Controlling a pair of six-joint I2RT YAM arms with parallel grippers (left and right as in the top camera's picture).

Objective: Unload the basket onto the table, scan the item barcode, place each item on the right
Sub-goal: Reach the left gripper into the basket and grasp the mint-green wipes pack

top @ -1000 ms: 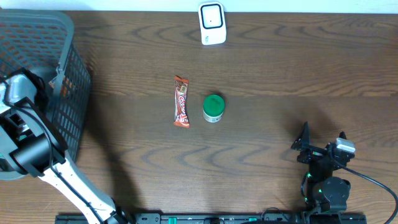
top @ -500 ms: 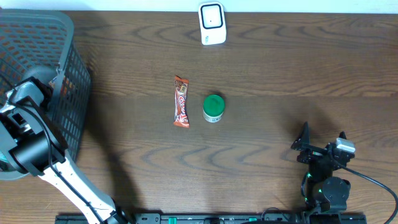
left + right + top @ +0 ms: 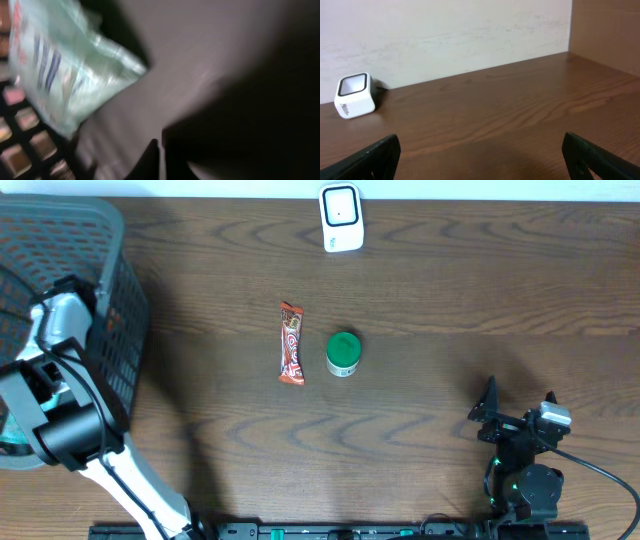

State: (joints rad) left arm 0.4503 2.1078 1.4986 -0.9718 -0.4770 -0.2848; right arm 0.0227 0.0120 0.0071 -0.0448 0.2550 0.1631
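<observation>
Left gripper (image 3: 161, 150) jaws closed, down inside the basket (image 3: 122, 290) at frame left; can't tell if anything is pinched. Packet (image 3: 65, 65) sits up-left of the fingertips in the wrist view: pale green film, blue print, blurred. The basket wall stands between it and the table (image 3: 450, 300). Candy bar (image 3: 291, 343) and green-lidded tub (image 3: 343, 353) mid-frame, side by side. Scanner (image 3: 341, 217) top centre. Right gripper (image 3: 481, 142) spread wide, lower right.

Beside the basket (image 3: 122, 300), a soft shadow is cast on the evenly lit, sharply rendered bench (image 3: 450, 300). Inside the basket, the left wrist view is dimmed and heavily motion-blurred; a pale packet (image 3: 65, 65) is smeared. The right wrist view is brightly, clearly lit.
</observation>
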